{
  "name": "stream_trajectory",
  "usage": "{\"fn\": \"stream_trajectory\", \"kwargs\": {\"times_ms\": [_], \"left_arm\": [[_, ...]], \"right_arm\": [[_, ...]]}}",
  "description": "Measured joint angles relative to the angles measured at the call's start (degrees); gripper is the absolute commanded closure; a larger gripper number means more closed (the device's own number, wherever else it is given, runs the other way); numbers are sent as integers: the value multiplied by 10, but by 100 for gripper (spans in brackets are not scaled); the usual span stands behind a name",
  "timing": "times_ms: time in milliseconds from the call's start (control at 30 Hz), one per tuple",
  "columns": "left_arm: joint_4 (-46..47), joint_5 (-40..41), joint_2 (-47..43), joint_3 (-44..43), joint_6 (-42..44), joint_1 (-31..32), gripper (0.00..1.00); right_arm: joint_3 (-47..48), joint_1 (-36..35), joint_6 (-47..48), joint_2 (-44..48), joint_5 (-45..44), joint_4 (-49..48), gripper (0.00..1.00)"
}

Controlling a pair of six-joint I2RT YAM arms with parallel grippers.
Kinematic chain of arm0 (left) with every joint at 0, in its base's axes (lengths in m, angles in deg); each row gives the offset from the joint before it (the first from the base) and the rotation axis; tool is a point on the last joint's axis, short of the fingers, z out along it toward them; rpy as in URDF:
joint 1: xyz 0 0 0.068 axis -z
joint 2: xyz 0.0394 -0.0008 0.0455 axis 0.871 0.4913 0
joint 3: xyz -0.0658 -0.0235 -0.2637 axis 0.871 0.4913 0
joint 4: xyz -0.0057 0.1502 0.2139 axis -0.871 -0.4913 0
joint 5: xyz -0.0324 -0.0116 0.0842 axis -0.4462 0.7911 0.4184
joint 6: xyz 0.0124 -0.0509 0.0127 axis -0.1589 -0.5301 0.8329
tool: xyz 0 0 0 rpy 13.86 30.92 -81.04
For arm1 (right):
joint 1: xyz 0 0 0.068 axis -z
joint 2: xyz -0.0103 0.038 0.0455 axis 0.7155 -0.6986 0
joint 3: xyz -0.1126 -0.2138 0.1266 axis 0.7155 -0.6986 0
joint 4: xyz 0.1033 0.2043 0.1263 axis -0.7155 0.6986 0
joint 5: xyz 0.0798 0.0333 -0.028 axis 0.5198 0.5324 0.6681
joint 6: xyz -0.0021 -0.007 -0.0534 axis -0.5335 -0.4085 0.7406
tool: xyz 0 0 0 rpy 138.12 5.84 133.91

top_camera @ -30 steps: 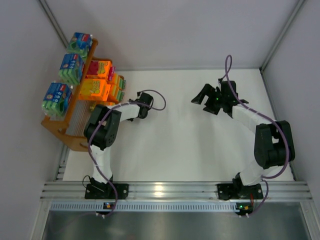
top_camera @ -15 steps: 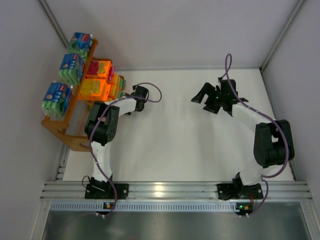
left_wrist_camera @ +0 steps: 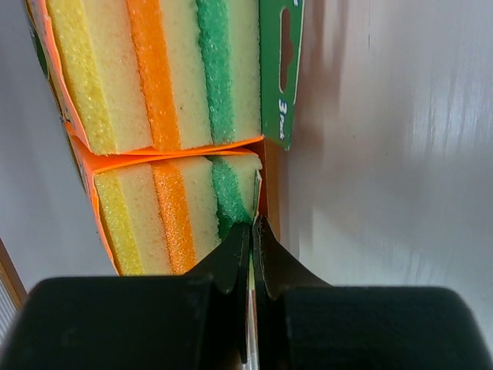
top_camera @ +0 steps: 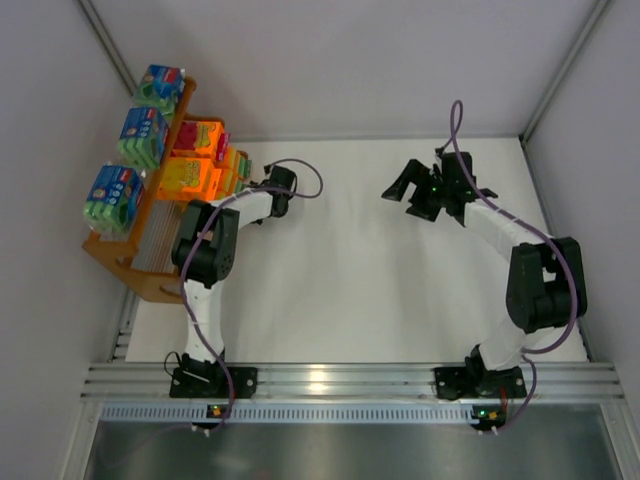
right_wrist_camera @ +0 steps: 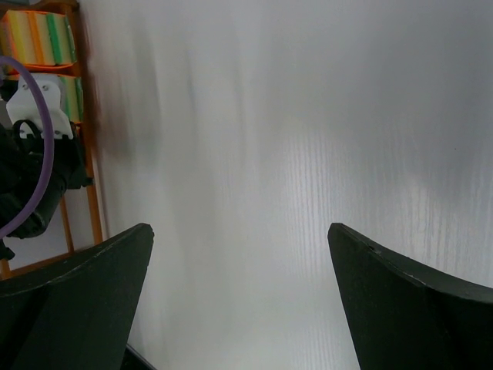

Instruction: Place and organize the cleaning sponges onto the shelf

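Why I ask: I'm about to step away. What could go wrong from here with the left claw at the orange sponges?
1. The shut left claw has its tips at the green edge of the nearer orange pack; a hard push could dent or skew it.
2. The next orange pack touches that one, so a shove might carry over and upset the row.
3. The shelf might slide if pushed sideways.
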Motion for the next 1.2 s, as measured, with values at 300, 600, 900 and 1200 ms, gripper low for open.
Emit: {"fn": "stream_trajectory", "kwargs": {"times_ms": [300, 600, 900, 1200], "left_arm": [[-12, 8, 15, -24, -21, 0, 97], [-29, -11, 15, -30, -49, -1, 59], [-37, -48, -24, -8, -73, 4, 39], [-65, -107, -106, -3, -99, 42, 35]], "right_arm": [[10, 0, 5, -4, 7, 8, 0], [10, 0, 5, -4, 22, 6, 1], [8, 0, 5, -4, 36, -3, 0], [-3, 0, 7, 16, 35, -3, 1]]}}
